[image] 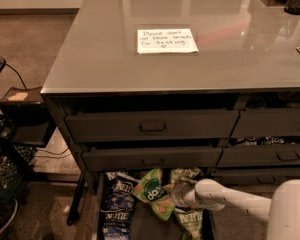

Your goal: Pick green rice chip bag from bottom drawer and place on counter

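- Now the small bright green crinkly snack bag [152, 198] lies in the dark, wide bottom drawer [140, 229].
- The round grey gripper [177, 195] sits just at the bag's 3 o'clock.
- I cannot tell if its jaws are apart or together.

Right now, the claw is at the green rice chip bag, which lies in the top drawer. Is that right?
No. The green rice chip bag lies in the open bottom drawer, not the top one; the camera view shows it. The claw is indeed at the bag, down in that drawer.
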